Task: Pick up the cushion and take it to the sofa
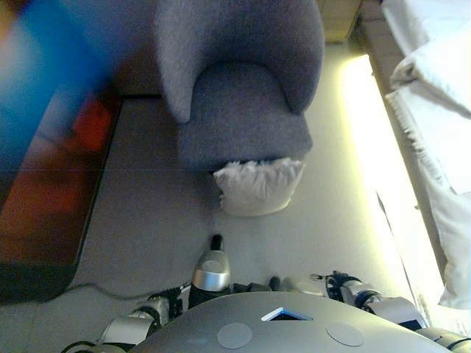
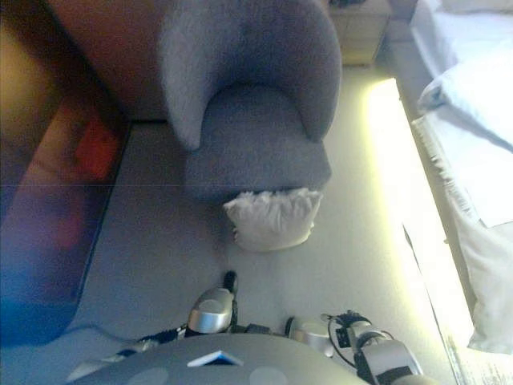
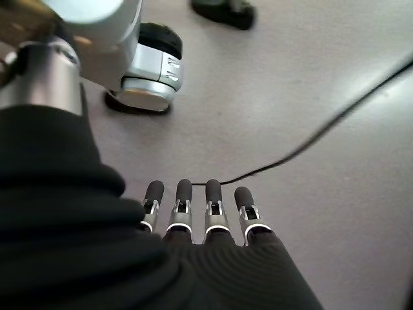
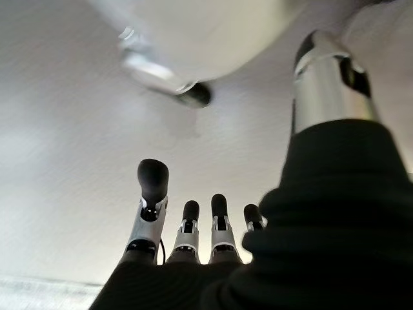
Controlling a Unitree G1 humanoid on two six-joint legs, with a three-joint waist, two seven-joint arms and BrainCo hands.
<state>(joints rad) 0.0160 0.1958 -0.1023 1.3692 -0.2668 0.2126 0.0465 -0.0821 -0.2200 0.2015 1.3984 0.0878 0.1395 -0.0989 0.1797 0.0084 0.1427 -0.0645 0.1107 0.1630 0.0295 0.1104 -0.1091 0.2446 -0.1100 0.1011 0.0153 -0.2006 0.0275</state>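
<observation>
A white, puffy cushion (image 1: 257, 185) lies on the pale carpet, leaning against the front of a grey rounded armchair (image 1: 246, 118); it also shows in the right eye view (image 2: 272, 216). Both hands hang low beside me, well short of the cushion and touching nothing. My left hand (image 3: 193, 216) shows in its wrist view with straight fingers over bare carpet. My right hand (image 4: 187, 232) shows in its wrist view with straight fingers and thumb apart, also empty.
A bed with white bedding (image 1: 441, 110) runs along the right, with a lit strip (image 1: 368, 147) at its base. A dark low cabinet (image 1: 44, 184) stands at the left. A small nightstand (image 2: 361, 32) is behind the armchair. Carpet (image 1: 147, 213) lies between me and the cushion.
</observation>
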